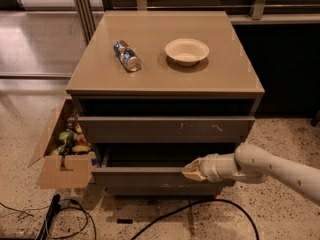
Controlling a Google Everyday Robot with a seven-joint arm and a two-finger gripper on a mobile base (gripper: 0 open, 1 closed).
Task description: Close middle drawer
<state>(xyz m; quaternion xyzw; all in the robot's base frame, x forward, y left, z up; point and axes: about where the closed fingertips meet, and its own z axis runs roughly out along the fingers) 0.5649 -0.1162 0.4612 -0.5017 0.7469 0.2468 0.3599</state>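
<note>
The middle drawer (140,177) is a wide grey-brown drawer with a plain flat front, second in the cabinet (165,79). It stands partly pulled out, with a dark gap showing its inside. The scuffed drawer front (165,129) is just above it. My gripper (192,170) reaches in from the right on a white arm (270,166). Its fingers are together and its tip presses against the top edge of the middle drawer's front, right of centre.
A crushed can (127,55) and a white bowl (186,50) sit on the cabinet top. An open cardboard box (62,156) with toys stands against the cabinet's left side. Black cables (190,209) run across the speckled floor in front.
</note>
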